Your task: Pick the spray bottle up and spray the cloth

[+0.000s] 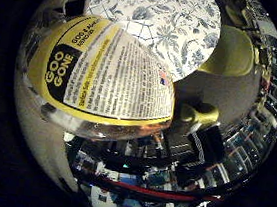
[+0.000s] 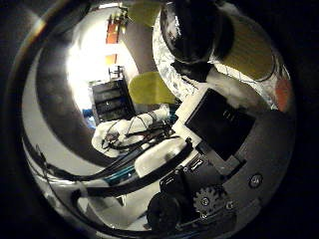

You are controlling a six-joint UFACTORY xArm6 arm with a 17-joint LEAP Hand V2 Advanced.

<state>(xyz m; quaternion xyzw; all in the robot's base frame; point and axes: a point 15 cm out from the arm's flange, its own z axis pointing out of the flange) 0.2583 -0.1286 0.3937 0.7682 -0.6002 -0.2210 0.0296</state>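
The spray bottle [image 1: 106, 74], clear with a yellow, black and white label, fills much of the little finger side view and lies close against my palm. A black fingertip of my hand shows at the top of the thumb side view. My right hand [image 2: 219, 129] has black and white fingers curled in beside the bottle, and one fingertip [image 1: 200, 115] rests next to the label's edge. Beyond the bottle lies the cloth [image 1: 172, 27], white with a blue flower pattern, spread on a dark grey surface [image 1: 220, 92].
A yellow-green seat-like object [image 1: 234, 54] stands beside the cloth. Dark shelving [image 2: 112, 102] stands further off in the room near a bright patch of light.
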